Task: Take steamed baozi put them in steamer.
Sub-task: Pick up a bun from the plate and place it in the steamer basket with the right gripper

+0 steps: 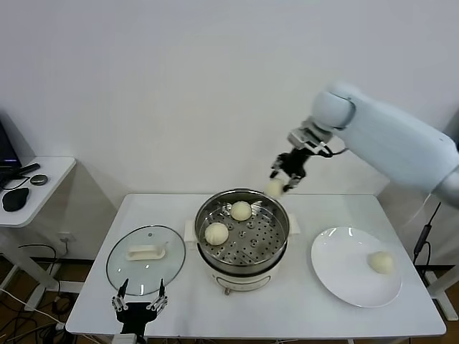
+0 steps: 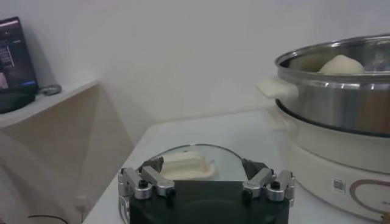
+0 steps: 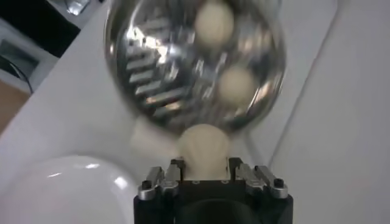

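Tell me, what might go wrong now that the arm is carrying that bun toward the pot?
The right gripper holds a baozi above the far rim of the steamer, not yet over the tray; released here, it might hit the rim and roll onto the table. Two buns already sit inside, so it could land on one.

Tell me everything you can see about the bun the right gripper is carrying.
The bun is a small, round, smooth ball of pale cream dough, unmarked as far as shows. It is pinched between the fingers of the right gripper, held in the air above the far right rim of the steamer. Only the fingers touch it; it is clear of the pot, the tray and the two buns inside.
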